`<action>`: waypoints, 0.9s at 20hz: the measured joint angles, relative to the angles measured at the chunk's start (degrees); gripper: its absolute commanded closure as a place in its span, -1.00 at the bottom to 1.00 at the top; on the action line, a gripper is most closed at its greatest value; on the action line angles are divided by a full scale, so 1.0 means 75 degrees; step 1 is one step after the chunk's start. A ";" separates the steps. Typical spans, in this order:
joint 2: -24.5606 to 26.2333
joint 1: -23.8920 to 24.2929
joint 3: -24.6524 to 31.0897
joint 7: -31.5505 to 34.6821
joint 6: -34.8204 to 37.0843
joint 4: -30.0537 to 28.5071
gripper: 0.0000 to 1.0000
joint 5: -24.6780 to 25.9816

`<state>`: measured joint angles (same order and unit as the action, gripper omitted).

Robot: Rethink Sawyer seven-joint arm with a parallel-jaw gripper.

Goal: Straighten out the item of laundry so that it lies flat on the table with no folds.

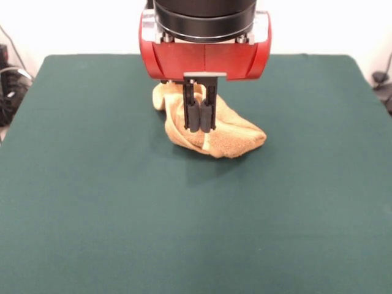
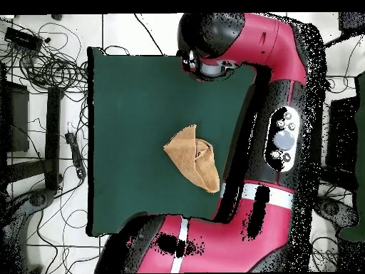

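The dark green felt-topped table (image 1: 92, 233) fills the lower frame, bare. Just above frame centre, the small golden-orange terry towel (image 1: 236, 138) lies crumpled and folded over itself. The black two-fingered gripper (image 1: 200, 116) hangs before it, fingers nearly together, apparently holding nothing; likely positioned to pinch a fold.
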<state>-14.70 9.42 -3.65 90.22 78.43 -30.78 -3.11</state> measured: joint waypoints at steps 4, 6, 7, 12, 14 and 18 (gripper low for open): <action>-0.0007 0.0000 0.0000 0.0000 -0.0151 -0.0070 1.00 0.0000; -0.0011 0.0000 0.0000 0.0000 -0.0183 -0.0096 1.00 0.0000; -0.0013 0.0000 0.0000 0.0000 -0.0193 -0.0110 1.00 0.0000; -0.0017 0.0000 0.0000 0.0000 -0.0201 -0.0145 1.00 0.0000; -0.0019 0.0000 0.0000 0.0000 -0.0218 -0.0159 1.00 0.0000; -0.0021 0.0000 0.0000 0.0000 -0.0314 -0.0217 1.00 0.0000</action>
<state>-14.86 9.42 -3.65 90.22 76.08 -32.41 -3.11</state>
